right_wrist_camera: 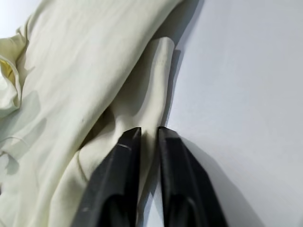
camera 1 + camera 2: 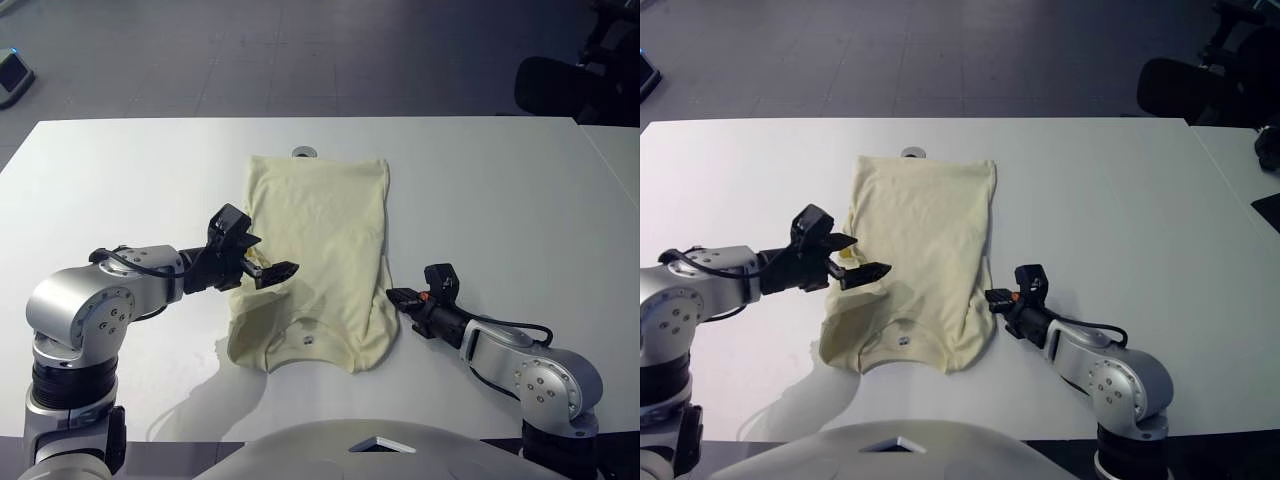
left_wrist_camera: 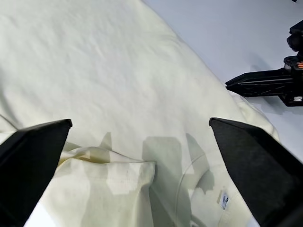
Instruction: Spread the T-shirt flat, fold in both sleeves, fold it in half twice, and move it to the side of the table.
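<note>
A pale yellow T-shirt point(image 2: 315, 230) lies lengthwise on the white table point(image 2: 500, 200), its collar point(image 2: 305, 345) at the near end. Its left sleeve is folded in over the body and bunched point(image 3: 109, 170). My left gripper point(image 2: 270, 255) hovers open over that left side, and the wrist view shows cloth under its wide-apart fingers point(image 3: 38, 156). My right gripper point(image 2: 392, 293) sits low at the shirt's right edge. Its fingers point(image 1: 130, 142) are pressed close together with the folded right sleeve edge point(image 1: 158, 61) running between them.
A small grey round object point(image 2: 304, 152) peeks out at the shirt's far hem. Bare table stretches to the left and right of the shirt. A dark chair point(image 2: 560, 85) stands beyond the far right corner, and a small device point(image 2: 12, 72) sits on the floor at the far left.
</note>
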Controlling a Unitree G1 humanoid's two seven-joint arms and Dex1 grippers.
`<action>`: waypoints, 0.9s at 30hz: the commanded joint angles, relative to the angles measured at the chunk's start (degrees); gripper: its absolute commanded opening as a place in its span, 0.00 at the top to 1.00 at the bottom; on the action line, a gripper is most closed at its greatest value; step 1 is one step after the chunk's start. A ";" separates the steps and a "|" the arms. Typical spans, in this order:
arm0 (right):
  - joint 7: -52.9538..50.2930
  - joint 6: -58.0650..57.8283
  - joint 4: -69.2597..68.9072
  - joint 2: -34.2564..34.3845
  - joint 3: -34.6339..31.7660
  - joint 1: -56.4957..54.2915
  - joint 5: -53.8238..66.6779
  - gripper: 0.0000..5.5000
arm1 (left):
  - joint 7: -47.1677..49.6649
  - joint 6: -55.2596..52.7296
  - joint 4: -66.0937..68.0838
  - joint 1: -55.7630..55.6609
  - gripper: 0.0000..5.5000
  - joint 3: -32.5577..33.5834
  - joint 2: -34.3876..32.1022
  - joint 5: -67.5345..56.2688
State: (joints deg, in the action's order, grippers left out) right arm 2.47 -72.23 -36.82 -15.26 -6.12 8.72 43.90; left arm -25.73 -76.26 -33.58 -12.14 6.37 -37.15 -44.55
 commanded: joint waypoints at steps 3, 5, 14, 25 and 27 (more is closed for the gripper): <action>1.47 -3.06 0.96 -2.25 -1.05 -1.95 -0.20 0.99 | 1.76 1.27 -2.27 3.13 0.02 -1.28 -0.14 1.78; 1.72 -3.66 1.11 -2.53 -1.70 -2.80 -0.31 0.99 | 1.58 3.74 -2.64 5.10 0.02 -4.33 -2.85 4.74; 2.53 -6.01 0.24 -3.85 -5.44 -4.41 0.07 0.99 | 1.41 10.87 -1.78 11.91 0.02 -10.05 -4.57 12.46; 7.09 -10.21 -1.92 -9.49 -11.13 -4.69 1.23 0.99 | 5.28 11.44 -4.82 18.54 0.02 -9.65 -0.66 14.55; 7.09 -10.74 -2.82 -9.07 -11.30 -4.14 1.21 0.99 | 5.45 11.44 -4.92 18.65 0.02 -9.73 -0.50 14.67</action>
State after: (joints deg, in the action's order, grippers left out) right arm 9.41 -81.85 -38.12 -24.46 -16.45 4.26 44.61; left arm -20.56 -64.37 -38.22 6.03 -3.34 -37.87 -30.52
